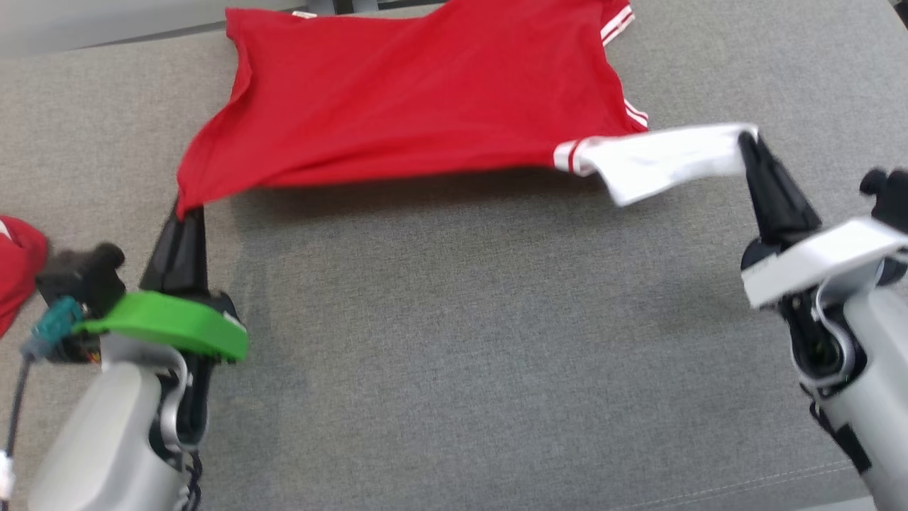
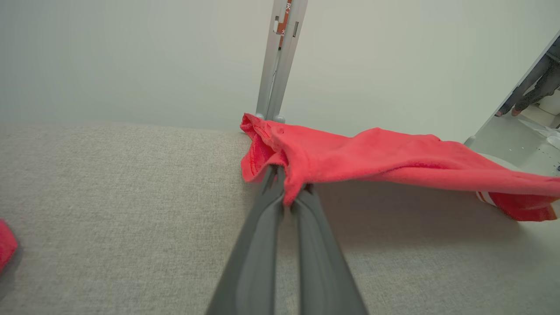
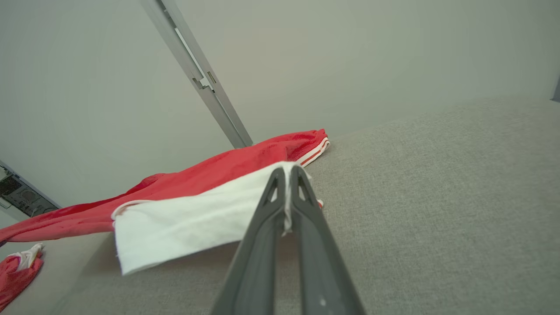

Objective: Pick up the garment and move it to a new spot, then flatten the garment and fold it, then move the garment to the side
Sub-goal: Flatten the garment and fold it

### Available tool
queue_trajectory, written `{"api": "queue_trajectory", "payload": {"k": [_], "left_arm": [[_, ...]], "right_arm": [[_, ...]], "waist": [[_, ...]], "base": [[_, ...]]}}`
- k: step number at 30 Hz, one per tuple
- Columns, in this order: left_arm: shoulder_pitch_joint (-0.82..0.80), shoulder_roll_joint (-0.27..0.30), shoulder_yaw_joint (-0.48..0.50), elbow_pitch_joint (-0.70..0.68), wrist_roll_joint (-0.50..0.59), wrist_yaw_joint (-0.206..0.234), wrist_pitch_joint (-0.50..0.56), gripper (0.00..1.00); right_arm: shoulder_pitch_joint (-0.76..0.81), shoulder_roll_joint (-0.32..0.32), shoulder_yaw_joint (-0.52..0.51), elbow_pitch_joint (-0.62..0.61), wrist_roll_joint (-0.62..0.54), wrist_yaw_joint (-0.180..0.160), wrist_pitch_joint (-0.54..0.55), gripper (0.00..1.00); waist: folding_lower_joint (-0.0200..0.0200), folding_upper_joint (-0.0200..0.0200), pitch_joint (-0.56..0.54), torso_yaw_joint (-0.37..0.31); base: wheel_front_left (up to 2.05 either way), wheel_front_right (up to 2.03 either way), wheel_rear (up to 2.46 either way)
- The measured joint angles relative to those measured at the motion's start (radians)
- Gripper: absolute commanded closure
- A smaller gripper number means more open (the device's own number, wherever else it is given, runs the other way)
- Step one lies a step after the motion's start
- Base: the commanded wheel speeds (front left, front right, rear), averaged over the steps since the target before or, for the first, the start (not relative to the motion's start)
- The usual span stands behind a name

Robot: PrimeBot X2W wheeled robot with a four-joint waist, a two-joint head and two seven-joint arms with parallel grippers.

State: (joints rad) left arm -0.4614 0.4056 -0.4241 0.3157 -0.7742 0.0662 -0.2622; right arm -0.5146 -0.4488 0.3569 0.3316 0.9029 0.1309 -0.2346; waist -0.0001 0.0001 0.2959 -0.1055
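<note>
Red garment [image 1: 425,92] lies spread toward the far edge of the grey padded worktop [image 1: 461,355], its near hem lifted clear and stretched between both grippers. The left gripper [image 1: 188,213] has its jaws pressed together on the red near-left corner. The right gripper [image 1: 748,145] pinches the white sleeve [image 1: 660,160] near the right edge. Another red cloth [image 1: 18,270] sits at the left edge.

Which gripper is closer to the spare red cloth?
Left. The left gripper, gripping the garment, sits just beside the spare red cloth; the right gripper holds the white sleeve far across.
</note>
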Motion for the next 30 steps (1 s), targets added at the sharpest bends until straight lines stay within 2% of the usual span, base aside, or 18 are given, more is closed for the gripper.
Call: {"api": "queue_trajectory", "payload": {"k": [7, 17, 23, 30], "left_arm": [[0.265, -0.068, 0.043, -0.051, 0.049, 0.007, 0.0, 1.0], [0.5, -0.146, 0.11, -0.038, 0.095, -0.027, 0.0, 1.0], [0.563, -0.162, 0.127, -0.041, 0.125, -0.032, 0.0, 1.0], [0.557, -0.166, 0.098, -0.03, 0.153, -0.039, 0.005, 1.0]], "right_arm": [[0.349, 0.065, -0.109, -0.139, -0.05, 0.0, 0.053, 1.0], [0.72, 0.188, -0.28, -0.338, -0.19, 0.0, 0.213, 1.0], [0.841, 0.27, -0.362, -0.462, -0.242, 0.0, 0.31, 1.0], [0.837, 0.334, -0.405, -0.507, -0.272, 0.0, 0.372, 1.0]], "waist": [[0.0, 0.0, -0.055, 0.017], [-0.0001, 0.0, -0.146, 0.019], [0.0, 0.0, -0.171, 0.021], [0.0, 0.0, -0.175, 0.04]], "base": [[0.0, 0.0, 0.0], [0.0, 0.0, 0.0], [0.0, 0.0, 0.0], [0.0, 0.0, 0.0]]}}
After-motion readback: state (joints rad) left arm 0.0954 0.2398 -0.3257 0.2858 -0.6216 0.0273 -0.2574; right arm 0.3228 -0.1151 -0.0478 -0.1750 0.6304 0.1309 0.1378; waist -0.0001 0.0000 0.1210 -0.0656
